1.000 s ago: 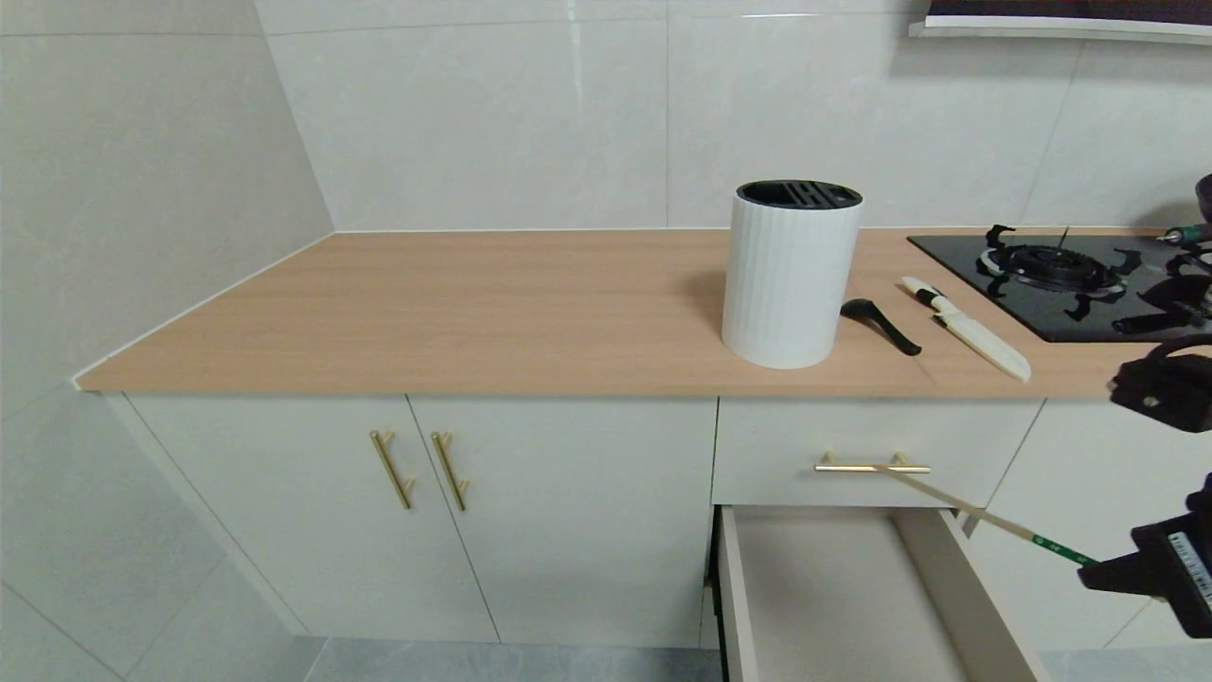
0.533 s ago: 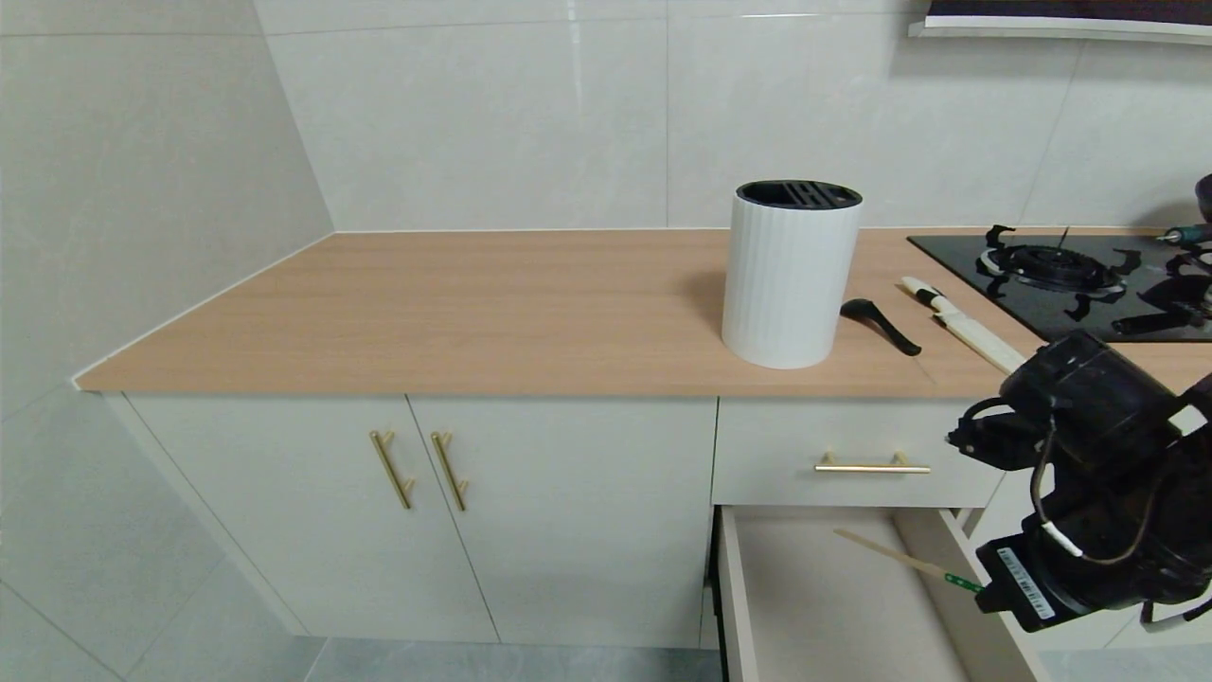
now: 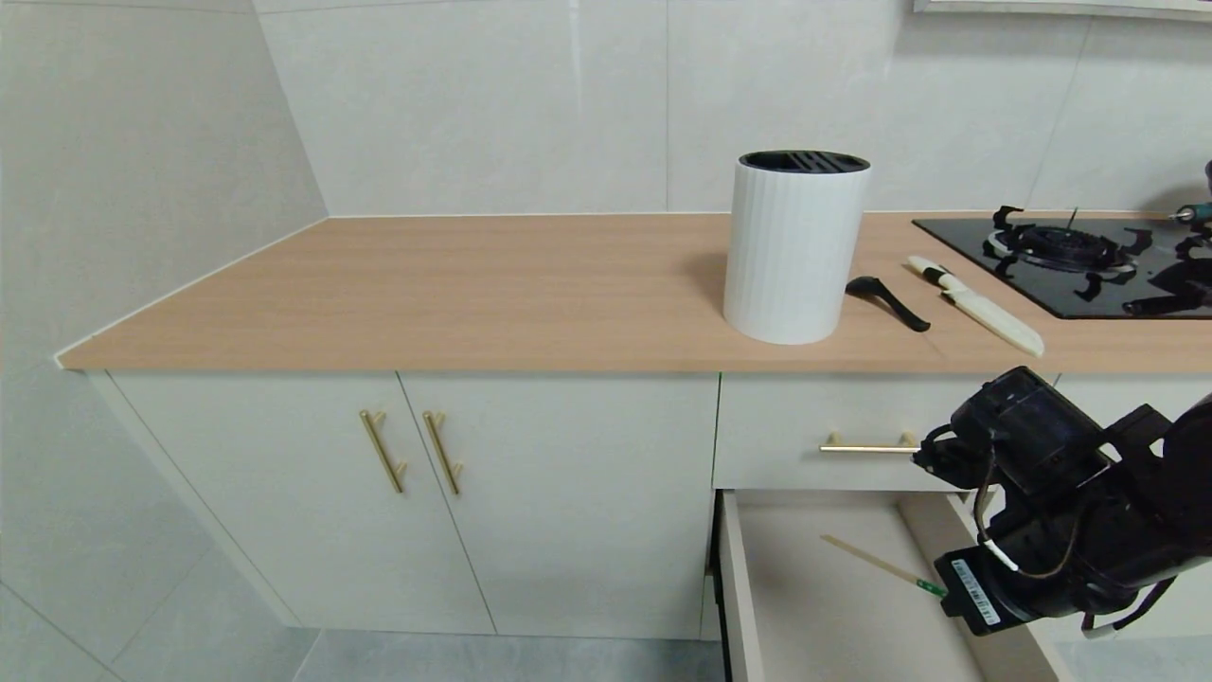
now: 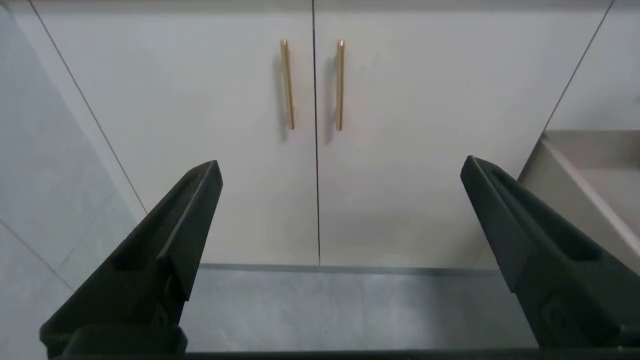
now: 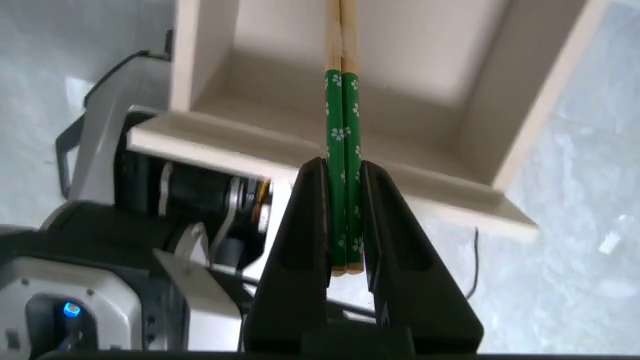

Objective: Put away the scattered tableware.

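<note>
My right gripper point(image 3: 950, 593) is shut on a pair of wooden chopsticks point(image 3: 876, 565) with green flowered ends point(image 5: 339, 150), held over the open lower drawer point(image 3: 814, 606) with their tips pointing into it. In the right wrist view the fingers point(image 5: 310, 215) clamp the green ends above the drawer's pale floor point(image 5: 400, 50). On the counter a black spoon point(image 3: 888, 300) and a cream-bladed knife point(image 3: 977, 306) lie to the right of the white ribbed utensil holder point(image 3: 795, 248). My left gripper point(image 4: 340, 250) is open, facing the cabinet doors point(image 4: 315, 120).
A black gas hob point(image 3: 1079, 260) sits at the counter's far right. A closed drawer with a gold handle point(image 3: 866, 446) is directly above the open one. Two gold door handles point(image 3: 407, 452) mark the cabinet to the left. The wooden counter point(image 3: 454, 284) stretches bare to the left.
My right arm has swung in from the right edge and lowered the chopsticks from in front of the upper drawer into the open drawer. The head camera has moved slightly down.
</note>
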Robot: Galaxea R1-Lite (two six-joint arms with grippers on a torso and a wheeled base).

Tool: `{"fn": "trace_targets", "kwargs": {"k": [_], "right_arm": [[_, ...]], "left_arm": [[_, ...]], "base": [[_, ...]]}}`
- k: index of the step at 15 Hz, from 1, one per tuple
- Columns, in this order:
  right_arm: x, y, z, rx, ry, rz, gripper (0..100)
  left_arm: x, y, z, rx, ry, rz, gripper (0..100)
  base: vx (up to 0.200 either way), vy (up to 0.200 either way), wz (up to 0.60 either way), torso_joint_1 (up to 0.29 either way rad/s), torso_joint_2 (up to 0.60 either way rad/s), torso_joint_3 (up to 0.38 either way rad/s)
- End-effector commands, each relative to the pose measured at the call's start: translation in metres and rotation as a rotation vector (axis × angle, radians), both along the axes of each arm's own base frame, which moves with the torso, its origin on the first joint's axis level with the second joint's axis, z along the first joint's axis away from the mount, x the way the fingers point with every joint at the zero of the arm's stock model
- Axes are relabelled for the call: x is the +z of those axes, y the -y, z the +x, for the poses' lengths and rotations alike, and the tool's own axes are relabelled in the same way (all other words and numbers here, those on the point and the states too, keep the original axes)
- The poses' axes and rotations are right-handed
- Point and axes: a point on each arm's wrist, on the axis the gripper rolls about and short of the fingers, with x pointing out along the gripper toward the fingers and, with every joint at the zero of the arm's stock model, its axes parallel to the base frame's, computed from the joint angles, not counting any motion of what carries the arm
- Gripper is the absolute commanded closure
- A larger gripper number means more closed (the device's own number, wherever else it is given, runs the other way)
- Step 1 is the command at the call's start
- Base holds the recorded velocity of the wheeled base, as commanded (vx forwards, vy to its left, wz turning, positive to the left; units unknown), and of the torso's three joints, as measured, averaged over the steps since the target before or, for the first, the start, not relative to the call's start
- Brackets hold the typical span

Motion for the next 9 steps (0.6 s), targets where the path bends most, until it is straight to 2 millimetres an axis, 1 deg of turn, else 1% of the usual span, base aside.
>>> {"fn": "trace_targets", "kwargs": {"k": [1, 6, 9], "right_arm": [[-0.0030, 0.0002, -0.0001, -0.003, -0.007, -0.015, 100], [-0.0014, 0.0004, -0.0001, -0.008, 0.011, -0.016, 100], [-0.0047, 0.0006, 0.0011, -0.018, 0.031, -0.035, 100]], "left_arm": [[0.0000, 0.0000, 0.0000, 0.000, 0.000, -0.001, 0], [0.0000, 0.0000, 0.0000, 0.000, 0.000, 0.001, 0], [0.0000, 0.0000, 0.0001, 0.000, -0.002, -0.001, 0]], "base": [[0.000, 0.000, 0.00, -0.183, 0.47, 0.266], [0.000, 0.000, 0.00, -0.174, 0.47, 0.290], [0.000, 0.000, 0.00, -0.149, 0.45, 0.303]]}}
